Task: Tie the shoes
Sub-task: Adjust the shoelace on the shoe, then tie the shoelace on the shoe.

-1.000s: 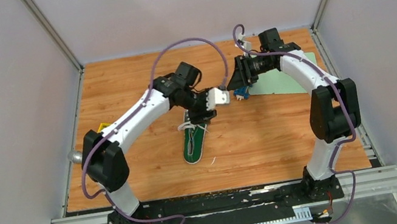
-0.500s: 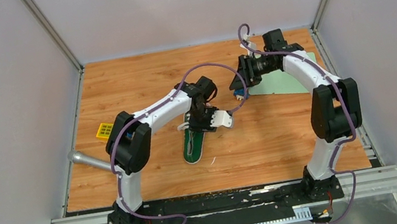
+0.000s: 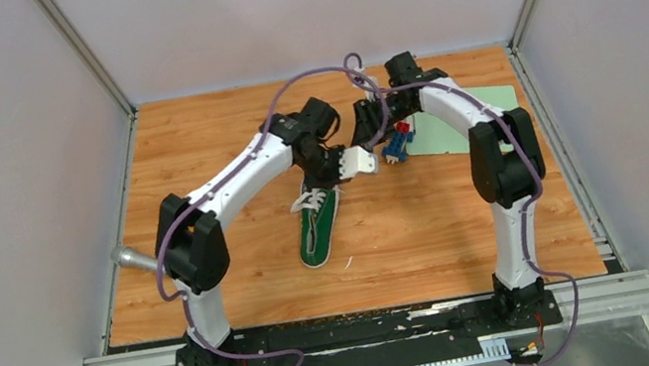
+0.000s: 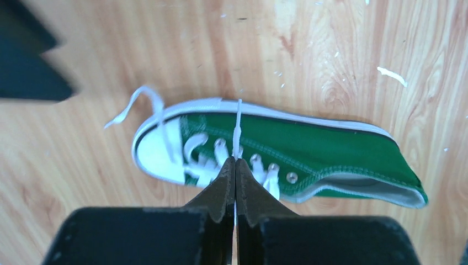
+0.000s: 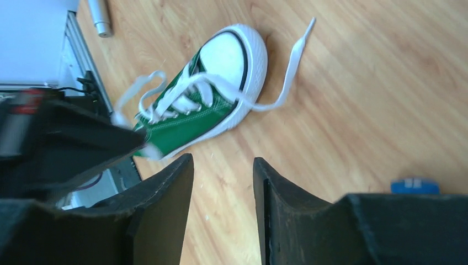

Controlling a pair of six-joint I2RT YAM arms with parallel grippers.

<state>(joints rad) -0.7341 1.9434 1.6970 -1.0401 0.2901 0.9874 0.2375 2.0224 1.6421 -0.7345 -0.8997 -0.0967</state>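
The green shoe (image 3: 318, 234) lies on the table (image 3: 450, 231) at the middle of the top view, toe toward the upper edge. The left tool (image 4: 235, 163) is pressed together, pinching a white lace (image 4: 238, 127) over the eyelets. The right tool (image 5: 223, 165) is spread and holds nothing.

The wooden table (image 3: 429, 225) bears a green sneaker (image 3: 317, 230) near its middle. A pale green mat (image 3: 441, 136), small blue object (image 3: 396, 152) and metal cylinder (image 3: 135, 260) lie apart.

White arms (image 3: 238, 173) with black joints, purple cables (image 3: 311, 72), black fingers (image 5: 165, 204).
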